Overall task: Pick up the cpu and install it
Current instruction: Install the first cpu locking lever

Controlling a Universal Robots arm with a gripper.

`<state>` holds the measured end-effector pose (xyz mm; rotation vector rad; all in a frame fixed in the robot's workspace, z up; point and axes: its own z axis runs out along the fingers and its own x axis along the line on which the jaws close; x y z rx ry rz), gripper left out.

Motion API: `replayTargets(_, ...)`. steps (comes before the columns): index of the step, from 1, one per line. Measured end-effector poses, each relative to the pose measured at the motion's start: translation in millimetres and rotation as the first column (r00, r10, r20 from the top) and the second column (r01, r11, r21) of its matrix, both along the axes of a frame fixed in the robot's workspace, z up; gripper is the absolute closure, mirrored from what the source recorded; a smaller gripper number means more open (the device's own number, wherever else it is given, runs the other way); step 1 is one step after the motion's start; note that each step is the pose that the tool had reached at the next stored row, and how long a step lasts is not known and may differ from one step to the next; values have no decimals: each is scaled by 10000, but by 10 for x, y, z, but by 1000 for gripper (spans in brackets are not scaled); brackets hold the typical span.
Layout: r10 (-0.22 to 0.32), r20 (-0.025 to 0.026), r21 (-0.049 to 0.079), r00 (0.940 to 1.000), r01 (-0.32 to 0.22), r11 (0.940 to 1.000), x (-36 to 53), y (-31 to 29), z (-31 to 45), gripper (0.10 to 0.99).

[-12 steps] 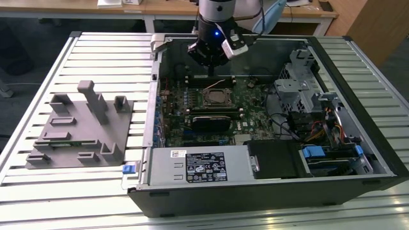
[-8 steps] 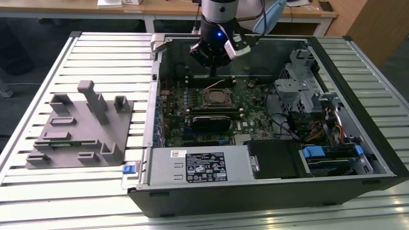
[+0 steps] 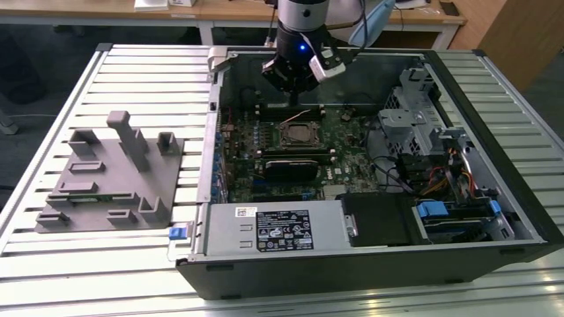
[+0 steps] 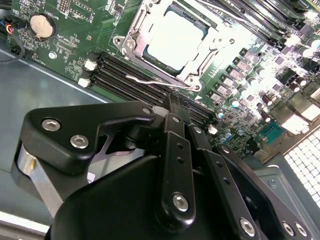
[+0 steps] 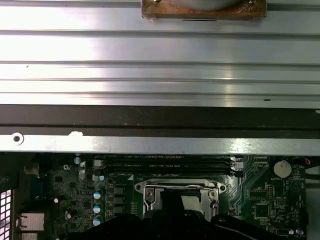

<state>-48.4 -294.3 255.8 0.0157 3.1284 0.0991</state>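
The cpu [image 4: 175,37] lies flat in the socket [image 4: 131,46] on the motherboard [image 3: 339,135], silvery top up. It is square, with no clear long axis, its edges in line with the socket frame. The gripper [image 4: 172,107] hovers over the memory slots [image 4: 135,82] just beside the socket, toward the far wall of the computer case [image 3: 370,264]. Its jaws are clenched together, empty.

A robotics lab or test workshop: an opened computer case [image 3: 370,198] lies on a slatted aluminium desk [image 3: 132,72] beside a grey moulded parts fixture [image 3: 110,181], with wooden desks [image 3: 229,13] behind and a robot arm [image 3: 304,26] overhead.
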Motion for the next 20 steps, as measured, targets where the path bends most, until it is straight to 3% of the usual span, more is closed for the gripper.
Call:
replayTargets(6, 0, 0, 0, 10000, 0, 10000, 1, 0, 0, 973)
replayTargets(9, 0, 0, 0, 10000, 0, 10000, 2, 0, 0, 851)
replayTargets(14, 0, 0, 0, 10000, 0, 10000, 2, 0, 0, 839)
replayTargets(15, 0, 0, 0, 10000, 0, 10000, 2, 0, 0, 776)
replayTargets(20, 0, 0, 0, 10000, 0, 10000, 3, 0, 0, 792)
